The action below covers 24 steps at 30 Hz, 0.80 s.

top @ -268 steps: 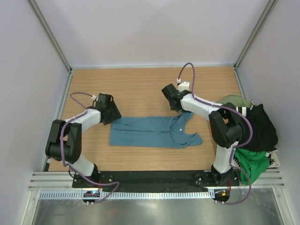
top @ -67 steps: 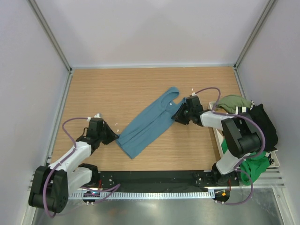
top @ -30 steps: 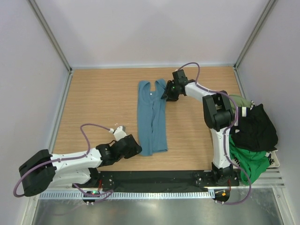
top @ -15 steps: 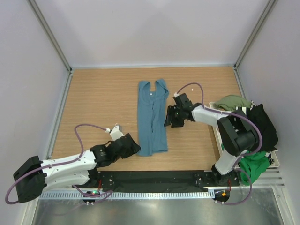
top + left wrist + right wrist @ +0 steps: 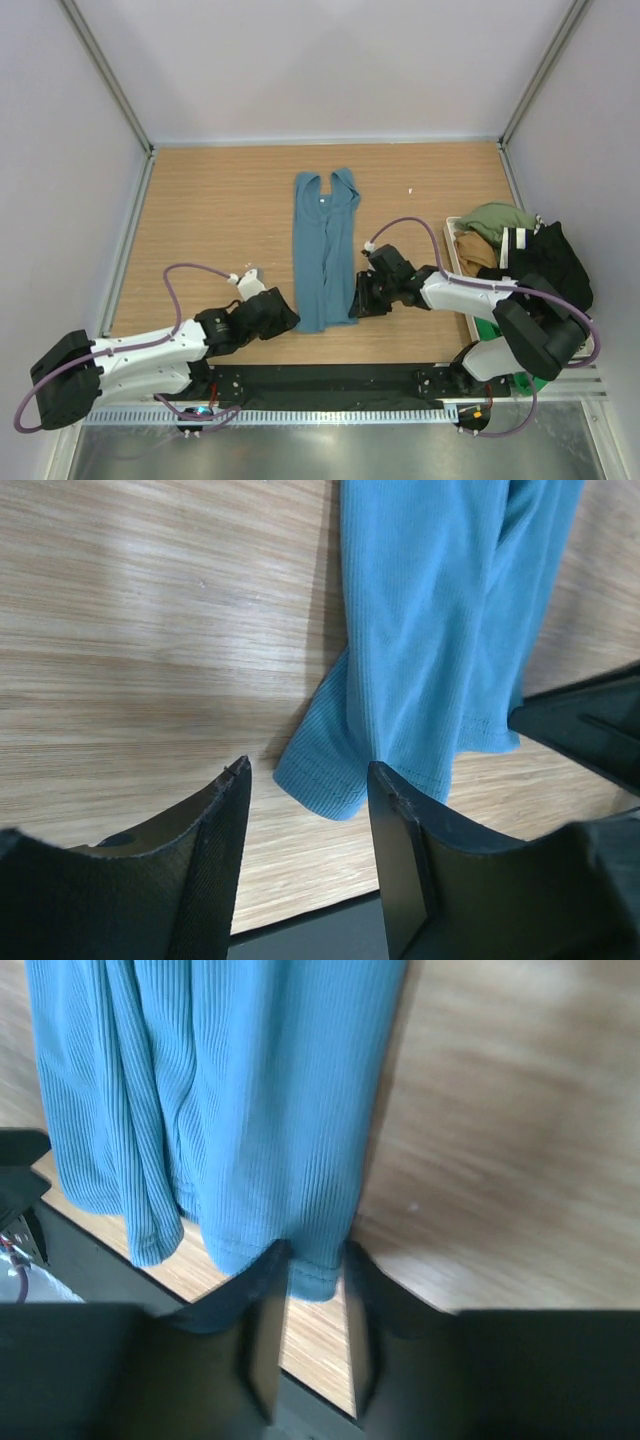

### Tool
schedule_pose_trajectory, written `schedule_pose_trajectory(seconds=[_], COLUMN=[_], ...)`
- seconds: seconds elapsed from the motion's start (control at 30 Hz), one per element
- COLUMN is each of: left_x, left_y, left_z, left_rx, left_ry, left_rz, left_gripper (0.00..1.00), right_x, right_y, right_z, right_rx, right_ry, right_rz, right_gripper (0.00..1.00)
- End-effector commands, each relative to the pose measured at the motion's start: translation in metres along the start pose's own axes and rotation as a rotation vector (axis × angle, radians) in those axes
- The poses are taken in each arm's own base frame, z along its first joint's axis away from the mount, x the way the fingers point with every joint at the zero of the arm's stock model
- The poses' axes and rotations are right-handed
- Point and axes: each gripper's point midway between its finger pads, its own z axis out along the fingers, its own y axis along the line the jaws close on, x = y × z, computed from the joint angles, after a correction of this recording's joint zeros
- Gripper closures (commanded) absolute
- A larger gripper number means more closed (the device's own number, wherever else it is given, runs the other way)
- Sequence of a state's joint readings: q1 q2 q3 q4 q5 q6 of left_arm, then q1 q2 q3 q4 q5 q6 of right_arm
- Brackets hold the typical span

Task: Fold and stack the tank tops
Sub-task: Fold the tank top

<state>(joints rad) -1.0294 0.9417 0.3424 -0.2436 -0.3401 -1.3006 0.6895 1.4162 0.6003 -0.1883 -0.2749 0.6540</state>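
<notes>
A teal tank top (image 5: 325,250) lies flat and narrow on the wooden table, straps at the far end, hem toward me. My left gripper (image 5: 288,318) sits low at the hem's left corner. In the left wrist view it (image 5: 308,775) is open, and the teal hem corner (image 5: 322,780) lies just between its fingertips (image 5: 228,810), untouched. My right gripper (image 5: 355,303) is at the hem's right corner. In the right wrist view it (image 5: 315,1260) stands narrowly open, its fingers (image 5: 265,1310) on either side of the teal hem corner (image 5: 318,1278). More tank tops lie heaped at the right: olive (image 5: 495,218), tan (image 5: 475,250), black (image 5: 550,270), green (image 5: 520,345).
The heap sits in a white tray (image 5: 453,245) against the right wall. The black base rail (image 5: 320,380) runs along the table's near edge, just behind both grippers. Grey walls enclose the table on three sides. A small white speck (image 5: 411,190) lies on the wood.
My right gripper left the strap end and came down along the tank top's right side to the hem corner, its jaws narrowing. The left gripper stayed at the hem's left corner. The tank top lies still.
</notes>
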Motion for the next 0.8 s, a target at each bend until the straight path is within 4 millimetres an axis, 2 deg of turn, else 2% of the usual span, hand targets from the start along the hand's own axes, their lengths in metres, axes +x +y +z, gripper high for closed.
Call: schedule_pose_trajectory(seconds=[0.0,0.03,0.07,0.1,0.13,0.33,0.53,0.77], left_x=[0.0,0.001,0.005,0.005,0.007,0.015,0.018,0.03], left_y=[-0.014,-0.014,-0.014,-0.013,-0.013,-0.009,-0.01,-0.009], left_z=[0.001,0.001,0.002,0.003,0.003,0.004,0.003,0.002], left_rx=[0.03,0.029,0.025,0.022,0.023,0.016,0.03,0.027], left_ry=[0.011,0.018,0.033,0.038,0.044,0.08,0.094,0.121], left_rz=[0.009,0.013,0.018,0.022,0.023,0.028,0.019,0.026], left_gripper=[0.5,0.51,0.52,0.53,0.55,0.57,0.62,0.58], right_x=[0.038,0.041,0.044,0.048,0.05,0.059,0.059,0.057], right_y=[-0.018,-0.018,-0.02,-0.023,-0.025,-0.035,-0.039,-0.038], right_z=[0.004,0.004,0.004,0.0,-0.002,-0.016,-0.016,-0.015], right_rx=[0.064,0.066,0.07,0.081,0.092,0.128,0.153,0.15], right_ry=[0.074,0.072,0.072,0.063,0.057,0.035,0.032,0.031], right_rz=[0.048,0.052,0.058,0.067,0.072,0.069,0.066,0.064], right_gripper=[0.7,0.76,0.91,0.97,0.99,0.98,0.98,0.98])
